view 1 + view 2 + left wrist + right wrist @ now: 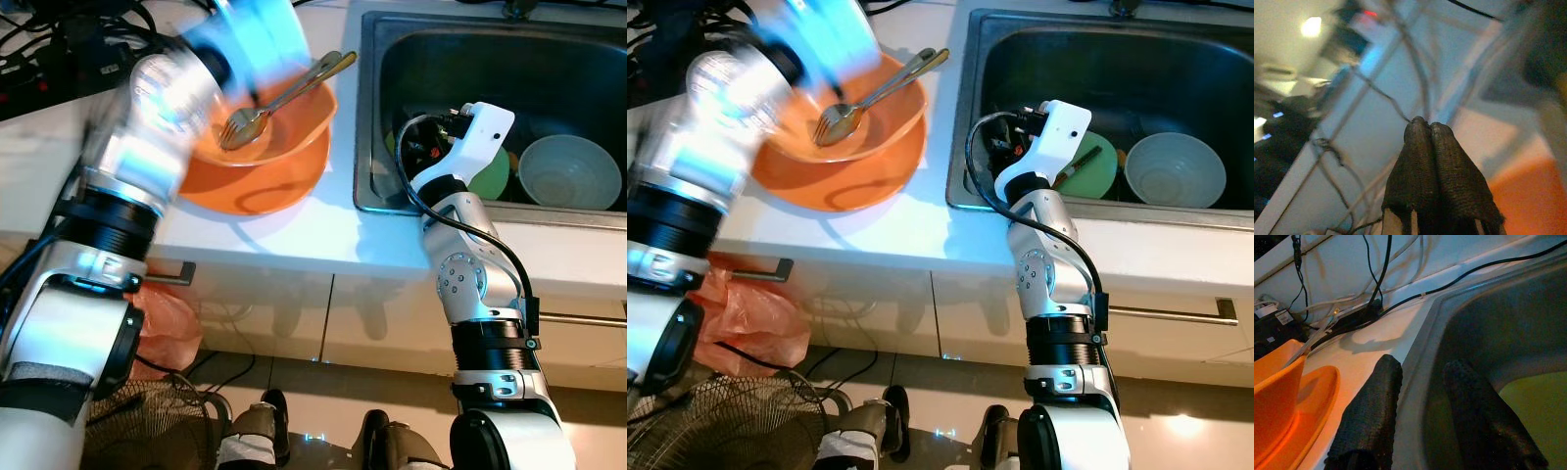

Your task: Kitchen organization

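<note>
Take the sink [370,117] as your landmark. From the head views you see what lies inside it: one green plate [1087,166] with a dark utensil across it, and one pale grey-green bowl [569,171] beside that plate, further from the counter's orange dishes. Your right wrist view gives you only a corner of green, but it shows you the right gripper [1422,396] closely: its two black fingers [1371,416] stand apart, one over the white counter [323,230] edge and one over the basin, straddling the sink's rim with nothing between them.

On the counter just beside the sink, on your left, you have one orange bowl [294,122] sitting on one orange plate [265,191]. Two pieces of cutlery [284,93] lie in the bowl; one is a fork, handles pointing toward the sink.

Your left arm is raised and bent over the orange bowl, blurred in both head views. Your left wrist view shows the left gripper [1430,132] with its fingertips [1418,147] pressed together, empty, with white wall and cables behind it and orange at one corner.

Your right arm rises from below the counter, its wrist tipped over the sink's near-left corner.
</note>
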Controlling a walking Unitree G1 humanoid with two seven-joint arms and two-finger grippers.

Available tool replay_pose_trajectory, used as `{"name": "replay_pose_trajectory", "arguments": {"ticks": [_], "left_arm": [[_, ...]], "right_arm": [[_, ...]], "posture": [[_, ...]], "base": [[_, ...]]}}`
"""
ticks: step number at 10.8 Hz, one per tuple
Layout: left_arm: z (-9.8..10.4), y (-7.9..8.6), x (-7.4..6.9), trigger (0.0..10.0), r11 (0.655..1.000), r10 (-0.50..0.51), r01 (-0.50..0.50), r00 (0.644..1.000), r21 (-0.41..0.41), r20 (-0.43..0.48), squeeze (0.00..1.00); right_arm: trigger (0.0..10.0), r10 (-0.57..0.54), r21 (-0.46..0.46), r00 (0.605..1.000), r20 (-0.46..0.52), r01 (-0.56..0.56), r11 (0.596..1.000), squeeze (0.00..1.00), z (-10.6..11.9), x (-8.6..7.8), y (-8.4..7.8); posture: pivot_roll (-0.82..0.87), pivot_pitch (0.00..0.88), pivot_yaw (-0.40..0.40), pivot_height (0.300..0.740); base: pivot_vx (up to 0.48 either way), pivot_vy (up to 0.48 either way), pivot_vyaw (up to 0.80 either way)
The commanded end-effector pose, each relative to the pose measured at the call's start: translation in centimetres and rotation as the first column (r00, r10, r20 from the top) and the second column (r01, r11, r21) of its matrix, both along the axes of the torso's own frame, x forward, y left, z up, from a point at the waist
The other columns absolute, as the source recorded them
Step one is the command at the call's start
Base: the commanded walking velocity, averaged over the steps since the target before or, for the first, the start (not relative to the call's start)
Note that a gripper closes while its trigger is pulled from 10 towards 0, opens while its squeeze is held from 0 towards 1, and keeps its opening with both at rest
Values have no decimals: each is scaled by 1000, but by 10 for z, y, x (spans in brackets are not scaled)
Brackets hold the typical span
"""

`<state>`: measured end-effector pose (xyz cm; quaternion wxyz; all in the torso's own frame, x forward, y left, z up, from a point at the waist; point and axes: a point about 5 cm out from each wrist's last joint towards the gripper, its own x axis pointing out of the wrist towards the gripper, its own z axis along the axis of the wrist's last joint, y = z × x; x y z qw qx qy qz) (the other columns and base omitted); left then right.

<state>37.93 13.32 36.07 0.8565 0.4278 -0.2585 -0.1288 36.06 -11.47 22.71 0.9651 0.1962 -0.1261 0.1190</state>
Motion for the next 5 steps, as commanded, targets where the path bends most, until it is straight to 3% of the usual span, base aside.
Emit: {"name": "replay_pose_trajectory", "arguments": {"ticks": [1,2,4,5], "left_arm": [[9,3,-3,10000,997,-12,13,1000,-72,13,0],[14,13,-3,10000,976,-48,44,999,-212,-13,0],[10,18,-2,10000,987,-17,13,1000,-159,-24,0],[3,15,0,10000,993,-33,28,998,-114,-47,1000]], "right_arm": [[10000,0,-4,1000,-8,0,1000,0,-1,1,1],[10000,5,-4,1000,-8,-5,1000,0,-1,2,2],[10000,6,-4,1000,-9,-6,1000,0,-1,2,2],[10000,7,-6,1000,-8,-7,1000,0,-1,2,2]], "posture": [[125,231,50,740],[127,230,50,740],[126,228,48,740],[122,227,48,740]], "base": [[0,0,0],[0,0,0],[0,0,0],[0,0,0]]}}
